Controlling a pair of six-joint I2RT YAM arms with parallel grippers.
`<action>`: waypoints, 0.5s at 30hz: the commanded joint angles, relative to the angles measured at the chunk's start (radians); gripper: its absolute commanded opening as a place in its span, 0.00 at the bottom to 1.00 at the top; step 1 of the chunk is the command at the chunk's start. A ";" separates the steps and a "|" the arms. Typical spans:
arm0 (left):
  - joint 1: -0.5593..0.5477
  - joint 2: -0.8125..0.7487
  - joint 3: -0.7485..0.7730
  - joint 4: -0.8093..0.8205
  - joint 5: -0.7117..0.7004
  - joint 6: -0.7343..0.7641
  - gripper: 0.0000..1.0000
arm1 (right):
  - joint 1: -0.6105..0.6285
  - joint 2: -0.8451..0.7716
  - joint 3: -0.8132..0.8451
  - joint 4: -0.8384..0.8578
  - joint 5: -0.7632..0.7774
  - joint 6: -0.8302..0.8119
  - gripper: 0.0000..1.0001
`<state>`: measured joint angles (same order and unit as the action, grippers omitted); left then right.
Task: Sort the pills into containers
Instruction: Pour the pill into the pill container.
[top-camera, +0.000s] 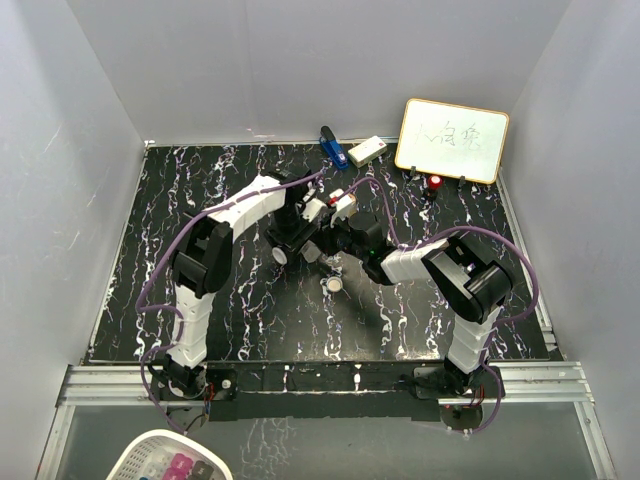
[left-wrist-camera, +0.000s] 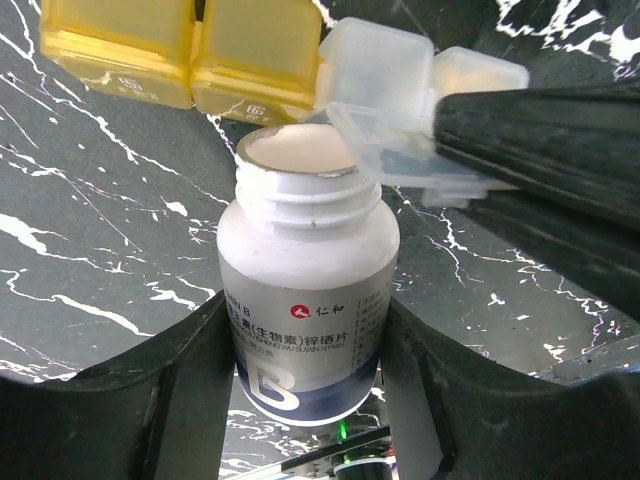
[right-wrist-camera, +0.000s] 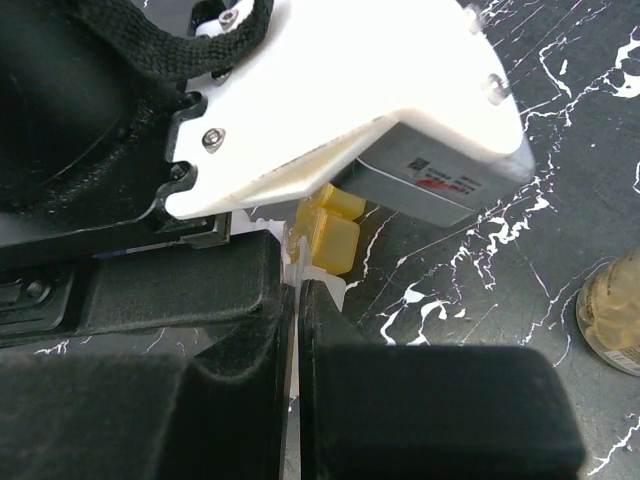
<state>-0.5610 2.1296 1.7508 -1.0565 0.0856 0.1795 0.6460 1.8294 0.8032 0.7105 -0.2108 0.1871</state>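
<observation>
An uncapped white bottle (left-wrist-camera: 305, 260) with a blue-and-white label is tipped over between the fingers of my left gripper (left-wrist-camera: 305, 335), which is shut on its lower body. Just behind its mouth lies the clear pill box (left-wrist-camera: 190, 55) with yellow-gold sections, and two clear lids (left-wrist-camera: 375, 60) stand open. My right gripper (right-wrist-camera: 298, 290) is shut on a thin clear lid flap of that box, with yellow sections (right-wrist-camera: 335, 240) just past its tips. No pills show. Both grippers meet at the table's middle, the left gripper (top-camera: 303, 238) beside the right gripper (top-camera: 332, 238).
A golden-amber bottle (right-wrist-camera: 612, 318) stands to the right of my right gripper. At the back are a blue object (top-camera: 331, 148), a white block (top-camera: 367, 150), a whiteboard (top-camera: 452, 140) and a red knob (top-camera: 435, 183).
</observation>
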 joint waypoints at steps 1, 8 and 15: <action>-0.045 -0.064 0.057 -0.035 0.021 0.002 0.00 | 0.010 -0.004 0.025 0.028 -0.016 0.004 0.00; -0.060 -0.016 0.099 -0.102 0.004 0.003 0.00 | 0.010 -0.002 0.025 0.028 -0.013 0.004 0.00; -0.071 -0.061 0.034 -0.038 -0.028 0.006 0.00 | 0.010 -0.002 0.028 0.027 -0.007 0.005 0.00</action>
<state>-0.5999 2.1300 1.8156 -1.1072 0.0494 0.1818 0.6460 1.8324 0.8032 0.6765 -0.2111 0.1871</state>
